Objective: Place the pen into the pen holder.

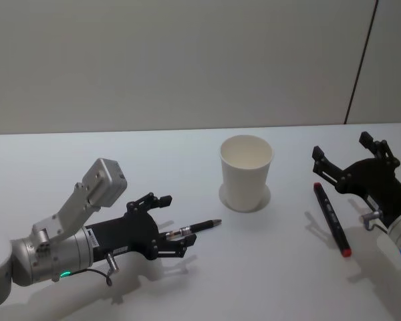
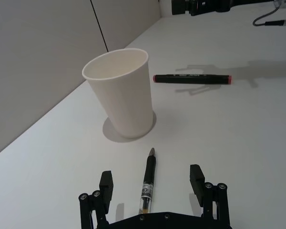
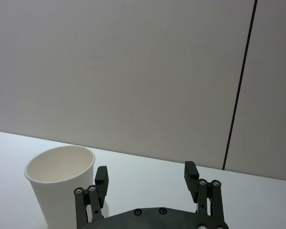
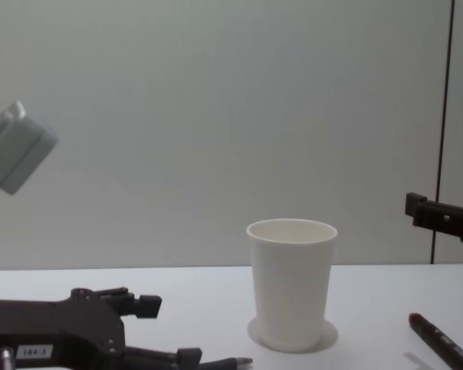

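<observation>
The pen holder (image 1: 246,172) is a plain white paper cup standing upright at the table's middle, also seen in the left wrist view (image 2: 121,93) and the chest view (image 4: 291,281). A slim black pen (image 1: 195,228) with a silver tip lies on the table left of the cup, pointing toward it. My left gripper (image 1: 170,226) is low over the table and open, its fingers (image 2: 106,183) either side of the pen's rear (image 2: 148,183). My right gripper (image 1: 342,147) hangs open right of the cup, above the table. A black marker (image 1: 331,218) with a red end lies below it.
The white table (image 1: 267,281) runs back to a plain grey wall with a dark vertical seam (image 1: 361,63) at the right. The marker (image 2: 193,78) lies beyond the cup from the left gripper. Bare tabletop stretches in front of the cup.
</observation>
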`<action>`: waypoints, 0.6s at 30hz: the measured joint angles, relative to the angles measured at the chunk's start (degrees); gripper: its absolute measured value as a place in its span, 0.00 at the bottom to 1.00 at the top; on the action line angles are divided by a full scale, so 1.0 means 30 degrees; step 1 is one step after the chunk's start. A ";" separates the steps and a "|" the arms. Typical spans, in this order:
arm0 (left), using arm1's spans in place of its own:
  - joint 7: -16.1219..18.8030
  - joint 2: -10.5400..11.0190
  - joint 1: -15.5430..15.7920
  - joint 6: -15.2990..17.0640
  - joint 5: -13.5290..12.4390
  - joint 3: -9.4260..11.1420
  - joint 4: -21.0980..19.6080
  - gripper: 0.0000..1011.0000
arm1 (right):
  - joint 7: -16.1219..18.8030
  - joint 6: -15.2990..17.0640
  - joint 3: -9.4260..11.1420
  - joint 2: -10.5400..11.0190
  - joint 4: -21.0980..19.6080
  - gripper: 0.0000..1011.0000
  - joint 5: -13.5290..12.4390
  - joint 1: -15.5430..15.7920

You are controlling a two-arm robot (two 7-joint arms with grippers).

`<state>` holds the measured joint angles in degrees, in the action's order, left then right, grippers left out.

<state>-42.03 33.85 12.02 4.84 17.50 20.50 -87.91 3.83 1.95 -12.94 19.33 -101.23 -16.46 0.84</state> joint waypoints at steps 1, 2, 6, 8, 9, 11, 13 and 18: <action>-0.0068 -0.0024 0.0063 0.0081 -0.0067 0.0019 0.0057 0.99 | 0.0000 0.0000 0.0000 0.0001 0.0000 0.99 0.0001 0.0001; -0.0140 -0.0044 0.0106 0.0160 -0.0128 0.0030 0.0099 0.99 | 0.0000 0.0000 0.0000 0.0001 0.0000 0.99 0.0000 0.0001; -0.0488 -0.0148 0.0339 0.0615 -0.0436 0.0096 0.0329 0.99 | 0.0000 0.0000 0.0000 0.0001 0.0000 0.99 0.0000 0.0001; -0.0666 -0.0219 0.0475 0.0886 -0.0601 0.0136 0.0463 0.99 | 0.0000 0.0001 0.0000 0.0001 0.0000 0.99 0.0000 0.0000; -0.0765 -0.0276 0.0584 0.1081 -0.0697 0.0173 0.0573 0.99 | 0.0000 0.0001 0.0000 0.0001 0.0000 0.99 0.0000 0.0001; -0.0860 -0.0323 0.0684 0.1323 -0.0831 0.0202 0.0666 0.99 | 0.0000 0.0001 0.0000 0.0000 0.0000 0.99 0.0000 0.0001; -0.0954 -0.0400 0.0823 0.1635 -0.1002 0.0251 0.0802 0.99 | -0.0001 0.0000 0.0000 0.0000 -0.0001 0.99 0.0000 0.0001; -0.1021 -0.0602 0.1158 0.2377 -0.1371 0.0361 0.1141 0.99 | 0.0000 0.0000 0.0000 0.0000 -0.0001 0.99 0.0000 0.0001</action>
<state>-45.10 32.05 15.49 11.97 13.38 21.59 -84.48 3.83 1.95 -12.94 19.33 -101.23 -16.46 0.84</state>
